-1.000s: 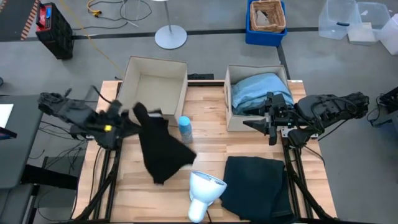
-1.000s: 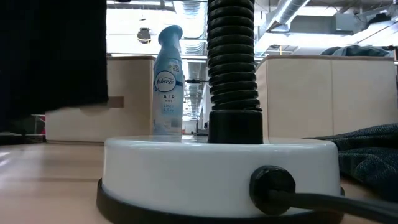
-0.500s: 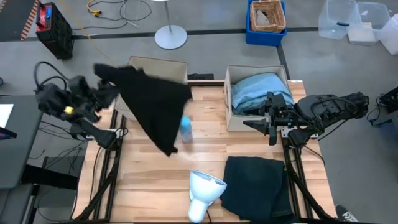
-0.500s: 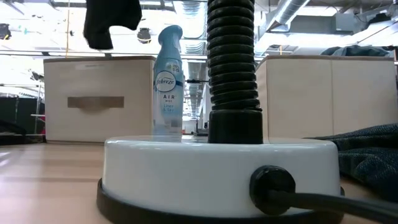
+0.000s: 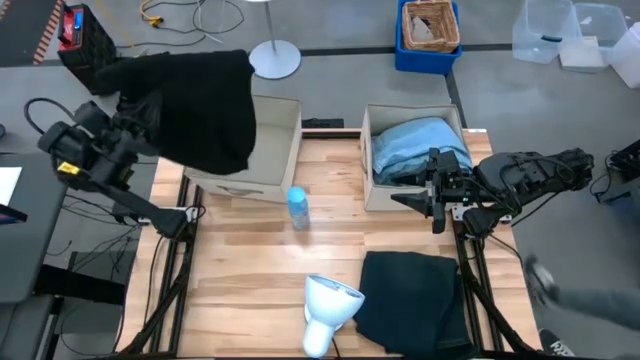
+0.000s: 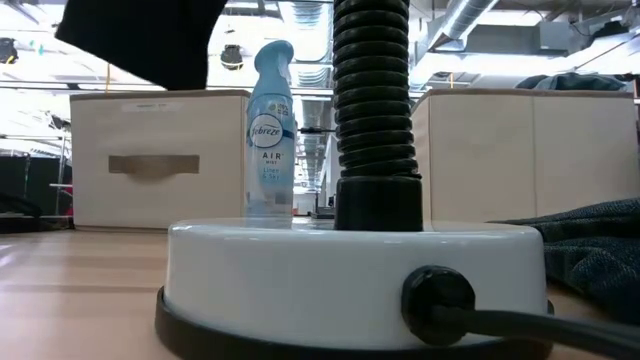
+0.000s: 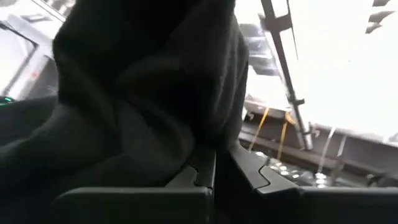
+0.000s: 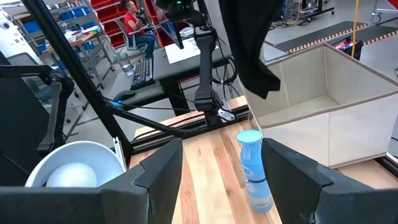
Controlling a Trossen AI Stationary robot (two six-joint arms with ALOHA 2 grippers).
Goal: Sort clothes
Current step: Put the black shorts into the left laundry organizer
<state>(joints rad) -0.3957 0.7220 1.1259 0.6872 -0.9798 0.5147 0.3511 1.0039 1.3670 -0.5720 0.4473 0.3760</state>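
My left gripper [image 5: 135, 100] is raised high at the table's far left, shut on a black garment [image 5: 200, 108] that drapes over the left beige box [image 5: 262, 150]. The garment also shows in the low view [image 6: 140, 40] and the right wrist view [image 8: 249, 43]. A grey-blue garment [image 5: 410, 145] lies in the right beige box [image 5: 368, 150]. A dark teal-black garment [image 5: 410, 300] lies flat on the table at the near right. My right gripper [image 5: 415, 195] is open and empty beside the right box. My left gripper pinches a bunched fold of the black garment [image 7: 180, 149] between its two fingers. The garment is lifted clear of the table and spreads out from the fingers over the left box. How many layers it has cannot be told.
A small blue spray bottle [image 5: 297, 207] stands on the table between the boxes. A white lamp [image 5: 330, 305] stands at the near edge, with its base filling the low view [image 6: 350, 280]. A person [image 8: 134, 18] sits in the room beyond.
My left gripper has swung up and toward the table's far left with the black garment. The garment has been lifted clear of the table beside the bottle and now hangs spread over the left box.
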